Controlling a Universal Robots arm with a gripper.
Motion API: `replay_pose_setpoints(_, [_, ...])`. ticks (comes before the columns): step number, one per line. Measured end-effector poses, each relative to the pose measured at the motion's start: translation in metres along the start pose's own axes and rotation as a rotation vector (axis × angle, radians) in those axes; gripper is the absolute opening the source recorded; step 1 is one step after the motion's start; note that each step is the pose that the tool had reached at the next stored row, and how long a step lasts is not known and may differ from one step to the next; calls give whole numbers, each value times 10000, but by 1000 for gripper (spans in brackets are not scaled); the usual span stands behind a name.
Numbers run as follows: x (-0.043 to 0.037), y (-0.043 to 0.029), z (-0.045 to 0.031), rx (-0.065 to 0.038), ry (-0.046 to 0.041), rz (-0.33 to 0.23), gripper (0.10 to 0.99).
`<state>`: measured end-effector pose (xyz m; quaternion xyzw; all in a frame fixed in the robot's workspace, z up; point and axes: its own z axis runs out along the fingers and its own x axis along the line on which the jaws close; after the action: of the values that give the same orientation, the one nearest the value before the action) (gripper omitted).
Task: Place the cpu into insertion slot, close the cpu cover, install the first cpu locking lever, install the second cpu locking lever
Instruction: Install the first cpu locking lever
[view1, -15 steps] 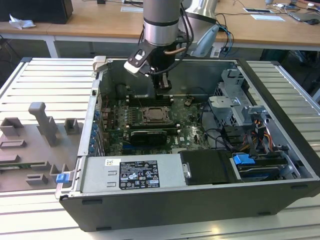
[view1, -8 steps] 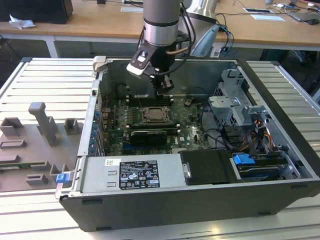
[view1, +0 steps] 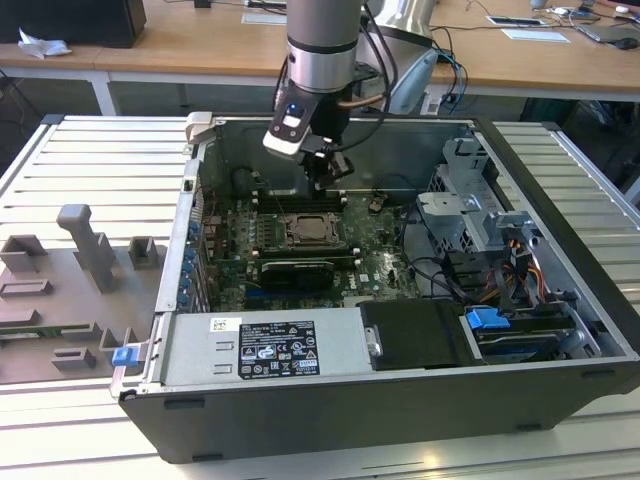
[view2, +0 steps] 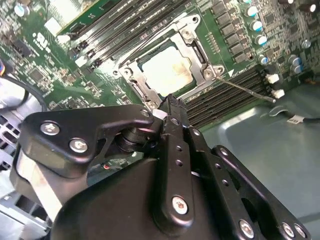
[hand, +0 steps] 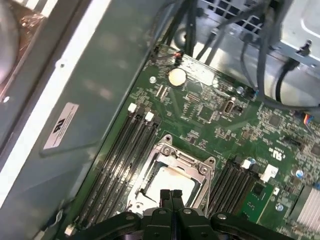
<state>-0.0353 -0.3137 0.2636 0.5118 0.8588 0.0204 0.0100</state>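
closed empty pincer (hand: 170, 196) above cpu cover (hand: 186, 156)

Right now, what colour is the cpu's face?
The cpu is pale silver-beige with a yellowish stain; clearest in the second wrist view.

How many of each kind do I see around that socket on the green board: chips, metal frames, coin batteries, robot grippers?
Chip: 1
Metal cover frame: 1
Coin battery: 1
Gripper: 1
Total: 4
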Motion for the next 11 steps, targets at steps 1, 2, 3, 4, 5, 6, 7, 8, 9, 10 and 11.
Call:
replay_pose_setpoints(1, [0, 0, 0, 1, 5, -115, 106])
replay_pose_setpoints(2, [0, 0, 0, 1, 11, -226, 106])
replay_pose_setpoints(3, [0, 0, 0, 1, 16, -366, 106])
replay_pose_setpoints(4, [0, 0, 0, 2, 22, -473, 106])
replay_pose_setpoints(5, [0, 0, 0, 3, 27, -592, 106])
replay_pose_setpoints(6, [0, 0, 0, 3, 32, -697, 106])
replay_pose_setpoints(7, [0, 0, 0, 3, 40, -859, 106])
replay_pose_setpoints(8, [0, 0, 0, 4, 48, -1072, 106])
replay_pose_setpoints(9, [0, 0, 0, 5, 59, -1299, 106])
replay_pose_setpoints(10, [0, 0, 0, 6, 65, -1436, 106])
replay_pose_setpoints(11, [0, 0, 0, 6, 70, -1543, 106])
